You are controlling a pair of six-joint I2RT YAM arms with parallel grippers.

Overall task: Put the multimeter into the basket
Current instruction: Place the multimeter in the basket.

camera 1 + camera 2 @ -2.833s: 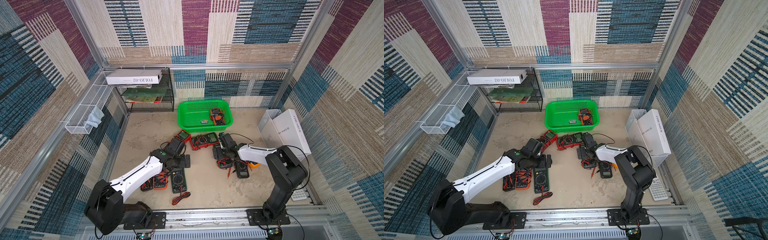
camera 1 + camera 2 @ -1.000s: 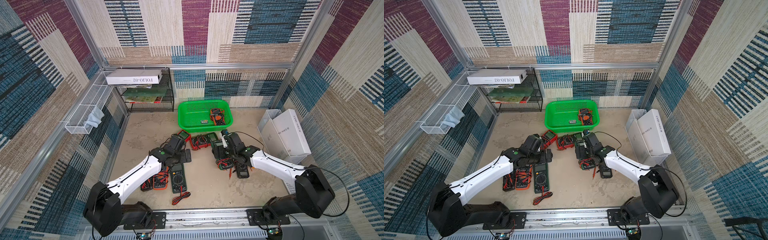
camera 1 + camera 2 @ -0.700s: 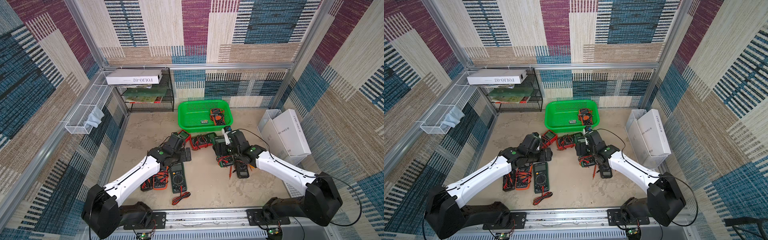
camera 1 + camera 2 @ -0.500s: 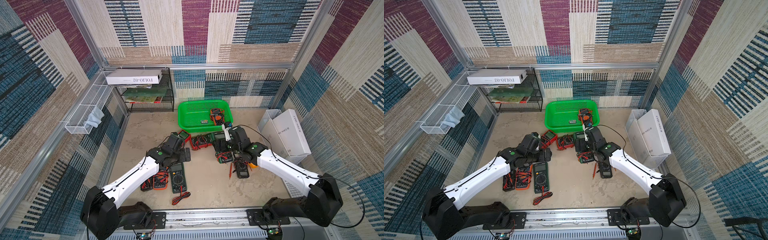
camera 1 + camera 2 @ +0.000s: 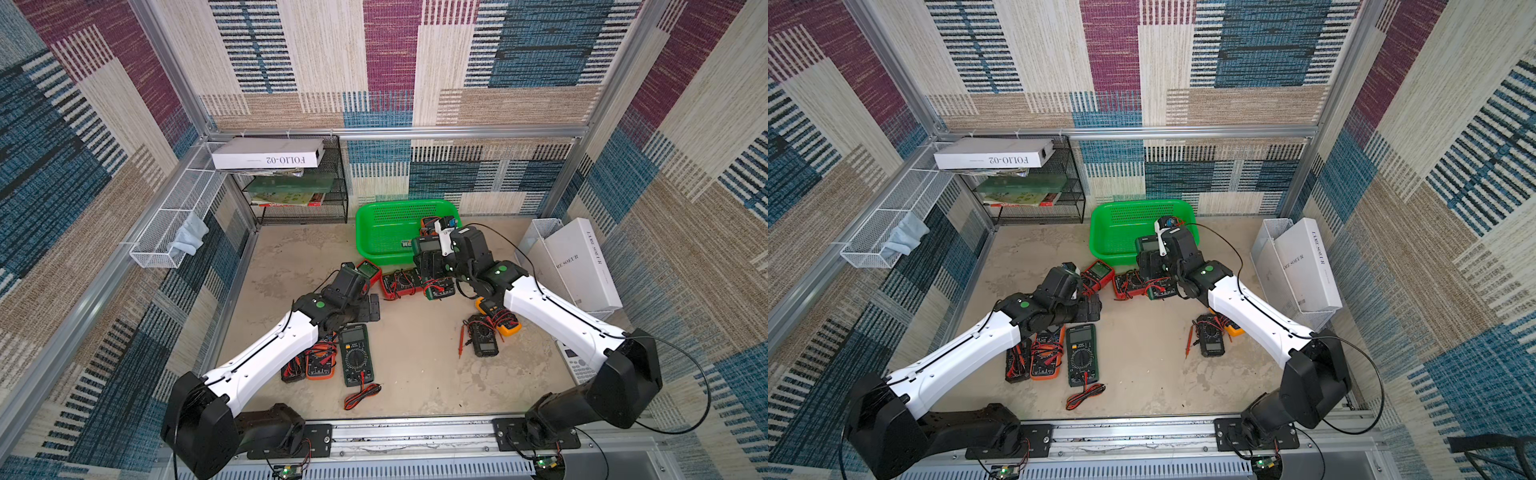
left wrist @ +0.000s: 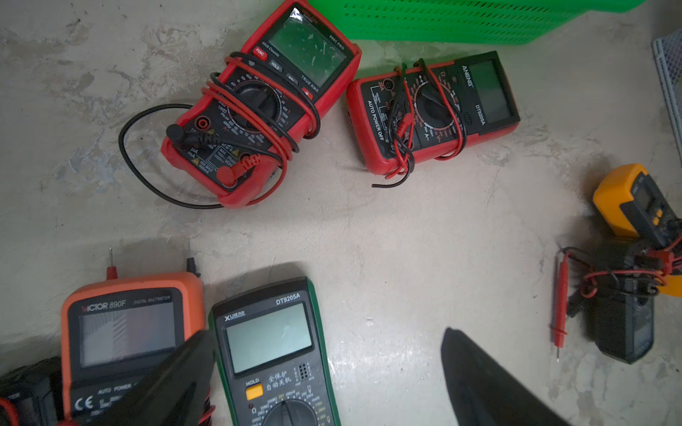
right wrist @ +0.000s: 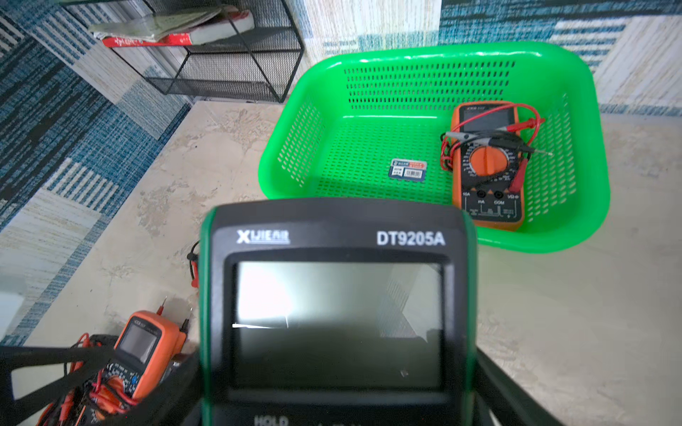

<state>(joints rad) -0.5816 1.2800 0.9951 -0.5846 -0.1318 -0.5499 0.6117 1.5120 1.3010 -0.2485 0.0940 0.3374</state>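
Note:
My right gripper (image 5: 433, 267) is shut on a green-edged black multimeter (image 7: 337, 313) marked DT9205A. It holds the meter off the floor, screen end up, just short of the near rim of the green basket (image 5: 399, 206); both top views show this (image 5: 1149, 246). Red leads hang at the meter's lower end. An orange multimeter (image 7: 487, 162) and a small label card (image 7: 407, 169) lie inside the basket (image 7: 424, 51). My left gripper (image 6: 327, 333) hangs open over the floor beside another green multimeter (image 6: 273, 350), holding nothing.
Several multimeters lie on the floor: two red (image 5: 368, 270) (image 5: 401, 282), an orange one (image 5: 320, 361), a yellow one (image 5: 496, 320) and a black one (image 5: 482, 343). A black mesh rack (image 5: 299, 195) stands back left, a white wire tray (image 5: 174, 224) on the left wall, a white box (image 5: 582, 262) right.
My right gripper has lifted the green-edged multimeter off the floor and carried it up towards the basket. The left arm has shifted only slightly.

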